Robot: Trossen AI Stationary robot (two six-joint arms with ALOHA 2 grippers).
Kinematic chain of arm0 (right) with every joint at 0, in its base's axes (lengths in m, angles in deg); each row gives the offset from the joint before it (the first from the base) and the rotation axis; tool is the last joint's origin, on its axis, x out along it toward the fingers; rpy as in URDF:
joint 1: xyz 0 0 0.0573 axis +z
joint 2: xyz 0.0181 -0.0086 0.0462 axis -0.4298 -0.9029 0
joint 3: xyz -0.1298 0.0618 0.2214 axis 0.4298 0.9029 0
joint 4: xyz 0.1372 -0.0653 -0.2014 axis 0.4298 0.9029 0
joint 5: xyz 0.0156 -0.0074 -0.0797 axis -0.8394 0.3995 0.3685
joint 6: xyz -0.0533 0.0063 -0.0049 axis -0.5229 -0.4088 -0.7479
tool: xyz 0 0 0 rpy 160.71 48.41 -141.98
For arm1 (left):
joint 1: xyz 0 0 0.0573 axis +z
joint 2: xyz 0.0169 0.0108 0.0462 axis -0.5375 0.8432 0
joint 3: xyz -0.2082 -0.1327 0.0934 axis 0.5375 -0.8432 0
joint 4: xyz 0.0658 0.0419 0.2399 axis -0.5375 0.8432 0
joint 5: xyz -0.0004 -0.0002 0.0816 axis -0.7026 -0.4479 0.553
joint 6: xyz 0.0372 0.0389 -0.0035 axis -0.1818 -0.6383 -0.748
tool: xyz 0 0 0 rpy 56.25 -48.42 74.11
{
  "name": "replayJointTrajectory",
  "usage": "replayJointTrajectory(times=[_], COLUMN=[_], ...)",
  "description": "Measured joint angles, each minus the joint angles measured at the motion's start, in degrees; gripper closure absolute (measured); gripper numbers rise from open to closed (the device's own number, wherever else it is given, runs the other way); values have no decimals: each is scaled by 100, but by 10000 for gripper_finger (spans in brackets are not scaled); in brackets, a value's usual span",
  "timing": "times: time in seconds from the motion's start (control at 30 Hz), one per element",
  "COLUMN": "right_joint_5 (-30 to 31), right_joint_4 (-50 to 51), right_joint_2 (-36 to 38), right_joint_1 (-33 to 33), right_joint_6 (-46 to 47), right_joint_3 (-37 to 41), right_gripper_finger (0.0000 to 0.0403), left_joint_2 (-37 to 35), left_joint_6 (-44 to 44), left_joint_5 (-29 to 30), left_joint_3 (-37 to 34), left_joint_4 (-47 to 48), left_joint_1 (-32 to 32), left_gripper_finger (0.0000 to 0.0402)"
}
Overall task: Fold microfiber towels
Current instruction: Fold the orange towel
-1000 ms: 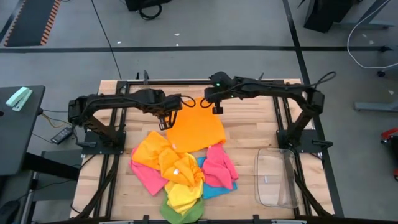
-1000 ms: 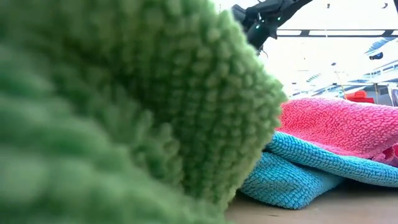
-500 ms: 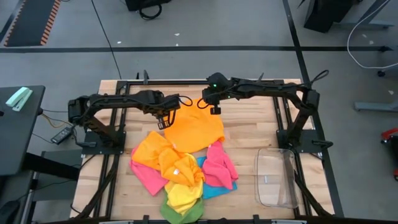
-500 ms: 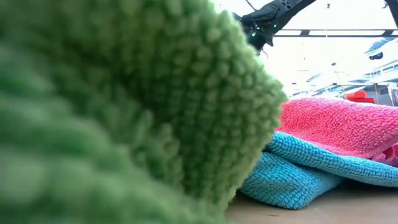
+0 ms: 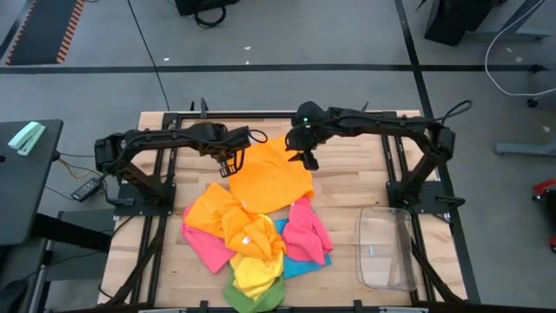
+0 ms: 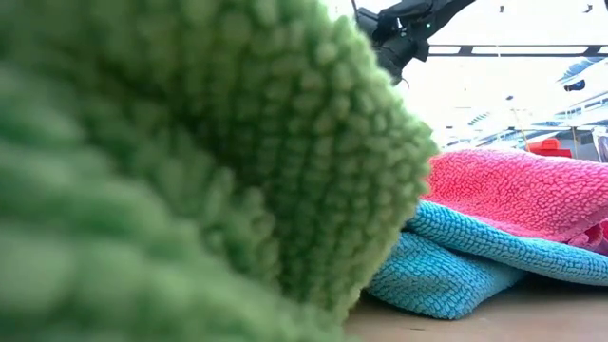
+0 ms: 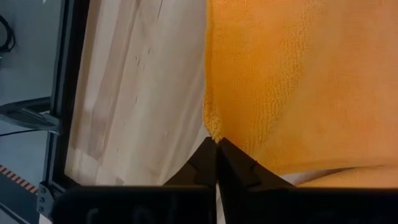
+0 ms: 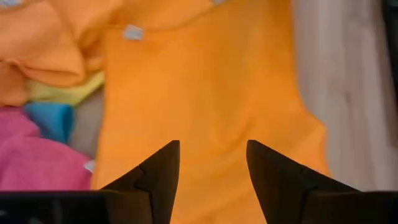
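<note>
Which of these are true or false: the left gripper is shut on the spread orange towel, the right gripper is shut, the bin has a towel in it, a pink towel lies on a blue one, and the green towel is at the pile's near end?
1. The left gripper is shut on the spread orange towel. True; it pinches the towel's edge.
2. The right gripper is shut. False; its fingers stand apart above the orange towel.
3. The bin has a towel in it. False; it holds none.
4. A pink towel lies on a blue towel. True.
5. The green towel is at the pile's near end. True.
</note>
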Motion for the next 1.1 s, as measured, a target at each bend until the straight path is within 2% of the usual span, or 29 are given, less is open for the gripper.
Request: replayJointTrajectory(times=[0.07,0.2,0.5,0.73,0.87,0.97,1.1], right_joint_5=[-3,2,297,1252,1501,1811,1805], right_joint_4=[-156,-1079,-2491,-1882,-1571,-1247,-796], right_joint_2=[-22,-27,-33,24,113,235,364], right_joint_1=[184,600,1216,1321,1305,1254,1109], right_joint_6=[-5,-9,292,650,614,630,769], right_joint_3=[164,724,1644,1706,1702,1701,1701], right_gripper_finger=[213,215,215,215,215,215,215], left_joint_2=[0,0,0,-2,-2,0,0], left_joint_6=[2,2,-194,-174,-144,-133,-46], left_joint_5=[0,-52,-135,-558,-573,-569,-566], left_joint_3=[0,2,2,155,267,339,657], left_joint_4=[-1,4,-150,-652,-830,-752,-273], left_joint_1=[-4,-11,-13,-13,-14,-13,-46], left_gripper_finger=[374,362,393,381,390,393,384])
